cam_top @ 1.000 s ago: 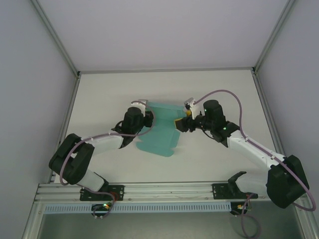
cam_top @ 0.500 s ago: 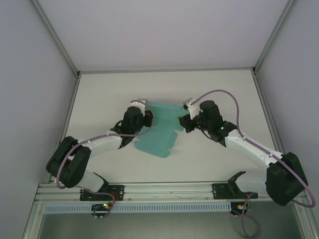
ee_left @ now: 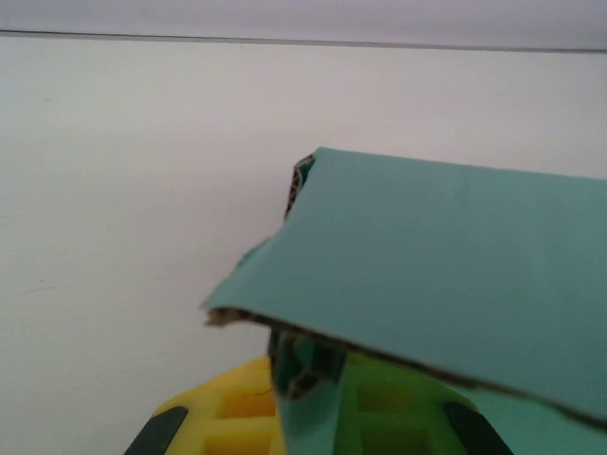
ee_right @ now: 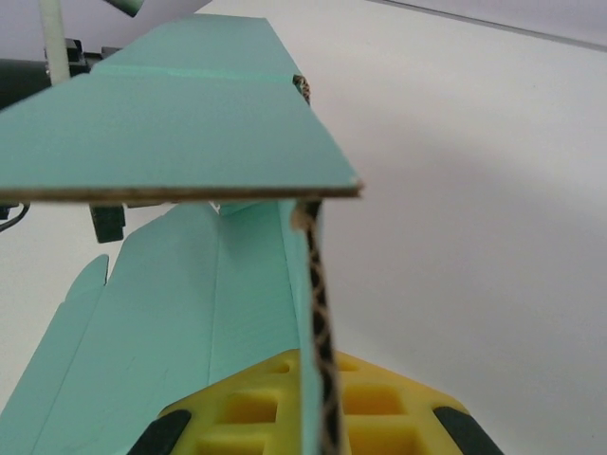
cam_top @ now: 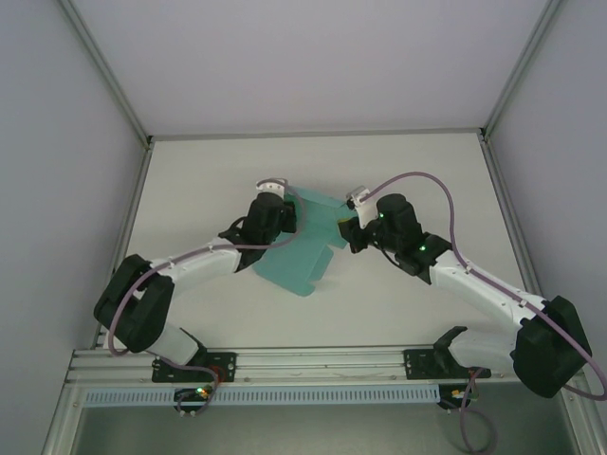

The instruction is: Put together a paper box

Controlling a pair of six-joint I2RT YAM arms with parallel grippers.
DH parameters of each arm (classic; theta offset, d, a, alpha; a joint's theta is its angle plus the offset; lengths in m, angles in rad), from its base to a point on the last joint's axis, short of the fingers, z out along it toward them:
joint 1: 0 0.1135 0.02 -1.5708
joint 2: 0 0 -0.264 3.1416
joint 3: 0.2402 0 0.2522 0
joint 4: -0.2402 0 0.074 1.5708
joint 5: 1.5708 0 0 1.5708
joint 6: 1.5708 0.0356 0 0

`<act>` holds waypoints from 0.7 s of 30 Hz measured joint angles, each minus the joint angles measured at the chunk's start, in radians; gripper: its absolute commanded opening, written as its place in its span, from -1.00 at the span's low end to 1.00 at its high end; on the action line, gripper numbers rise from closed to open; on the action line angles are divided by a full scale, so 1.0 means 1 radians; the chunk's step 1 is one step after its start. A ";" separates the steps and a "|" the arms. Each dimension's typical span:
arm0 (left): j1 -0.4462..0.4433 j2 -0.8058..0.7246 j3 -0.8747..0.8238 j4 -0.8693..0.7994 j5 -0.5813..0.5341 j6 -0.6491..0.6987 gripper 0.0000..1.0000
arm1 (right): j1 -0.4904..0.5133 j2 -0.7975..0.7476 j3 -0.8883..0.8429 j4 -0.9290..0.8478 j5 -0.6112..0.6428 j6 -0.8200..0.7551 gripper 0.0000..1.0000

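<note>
White table (cam_top: pixel 313 171) — one paper box (cam_top: pixel 299 251)

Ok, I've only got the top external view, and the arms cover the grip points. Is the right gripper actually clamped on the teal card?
Observer: Yes. In the right wrist view the right gripper is shut, with an upright flap of the paper box edge-on between its yellow fingers.
Operator: And the left one?
Observer: The left gripper is shut on the paper box too. The left wrist view shows a narrow flap standing between its fingers.
Operator: Is anything folded yet?
Observer: Partly. In the right wrist view one panel is folded across the top of the gripped flap, at about a right angle to it.
</note>
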 measured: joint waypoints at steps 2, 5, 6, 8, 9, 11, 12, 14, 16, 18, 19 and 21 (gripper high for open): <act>0.000 0.008 0.023 -0.031 -0.008 -0.015 -0.92 | 0.003 0.000 0.000 0.005 0.010 0.000 -1.00; -0.004 0.024 0.062 -0.087 -0.017 -0.036 -0.93 | 0.005 0.000 0.000 0.006 0.013 0.003 -1.00; -0.004 0.025 0.064 -0.087 -0.015 -0.033 -0.87 | 0.005 0.000 0.000 0.007 0.013 0.003 -1.00; -0.003 0.023 0.043 -0.048 0.009 -0.005 -0.59 | 0.004 0.000 0.000 0.006 0.012 0.004 -1.00; 0.004 0.019 0.015 -0.006 0.026 0.018 -0.52 | 0.003 0.000 0.000 0.003 0.010 0.003 -1.00; 0.035 0.002 -0.064 0.087 0.101 0.053 -0.29 | 0.004 -0.002 0.000 -0.017 -0.004 0.003 -1.00; 0.052 -0.009 -0.101 0.118 0.144 0.066 -0.27 | 0.004 -0.002 0.000 -0.033 -0.014 0.003 -1.00; 0.087 -0.036 -0.154 0.158 0.227 0.078 -0.24 | 0.003 -0.002 0.000 -0.049 -0.033 0.002 -1.00; 0.110 -0.064 -0.181 0.179 0.278 0.085 -0.12 | 0.003 -0.003 0.000 -0.051 -0.053 0.000 -1.00; 0.132 -0.093 -0.202 0.195 0.317 0.098 -0.01 | 0.000 -0.013 0.000 -0.050 -0.075 0.000 -1.00; 0.141 -0.105 -0.210 0.201 0.335 0.102 0.04 | -0.002 -0.021 0.000 -0.050 -0.085 0.000 -1.00; 0.156 -0.129 -0.220 0.205 0.366 0.106 0.06 | -0.005 -0.031 0.000 -0.051 -0.104 -0.001 -1.00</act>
